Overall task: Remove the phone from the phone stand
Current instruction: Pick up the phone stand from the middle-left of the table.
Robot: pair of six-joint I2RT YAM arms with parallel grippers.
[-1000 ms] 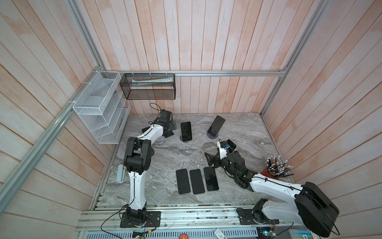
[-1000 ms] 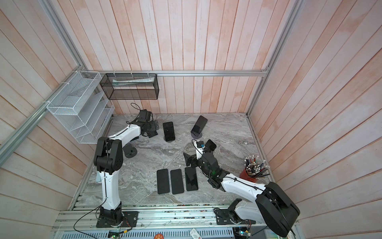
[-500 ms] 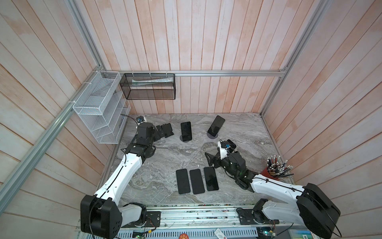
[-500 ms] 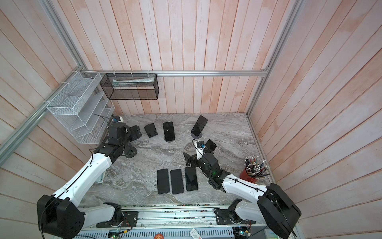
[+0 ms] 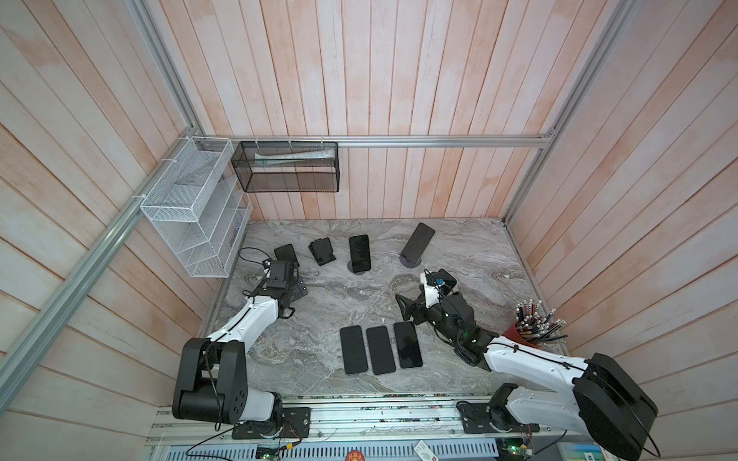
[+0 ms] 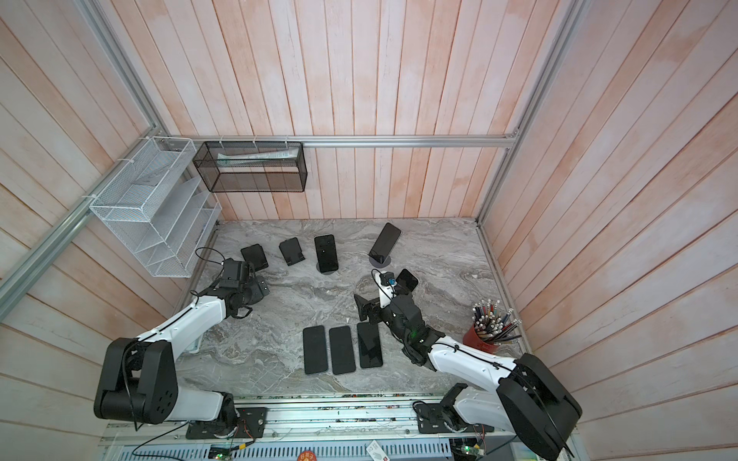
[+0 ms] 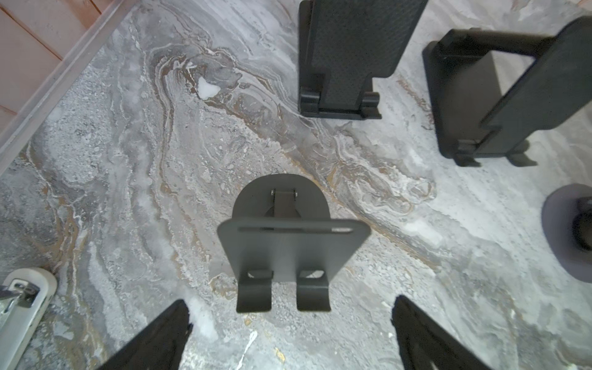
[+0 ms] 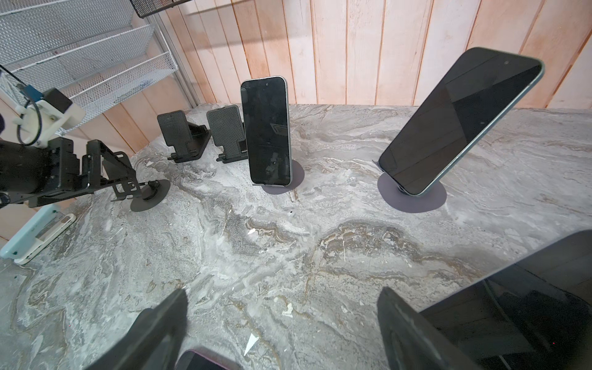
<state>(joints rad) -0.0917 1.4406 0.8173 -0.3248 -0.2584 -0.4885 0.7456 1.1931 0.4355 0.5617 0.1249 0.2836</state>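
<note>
Both end effectors stand wide open and hold nothing. In the left wrist view the left end effector [image 7: 288, 333] hangs just short of an empty round-based stand [image 7: 290, 243], its dark fingers [image 7: 153, 339] spread to either side of the stand's two front hooks without touching them. The right end effector [image 8: 282, 333] hovers low over the bench [image 5: 311, 295], near the far end of a row of three phones [image 5: 380, 349] lying flat, face up and side by side.

Taking the upright phone [image 5: 360, 253] as landmark: it leans on its own round-based phone stand [image 8: 296, 185], toward the back of the bench. Another phone on a round stand [image 5: 417, 240] sits to its right, tilted (its top corner swung toward the back wall). To its left stand two empty folding stands [image 5: 322, 251], one beside the other. The left end effector is further left and nearer the front; the right end effector is nearer the front and to the right.

Grey marbled stone covers the bench, scuffed and flecked with white. Pale wooden planks wall it in on three sides, with aluminium rails along the edges. A white wire rack [image 5: 191, 207] and a black mesh basket [image 5: 287, 167] hang at the back left corner. A red cup of pens [image 5: 531, 323] stands at the right edge. Bare stone lies open between the landmark phone and the flat row.
</note>
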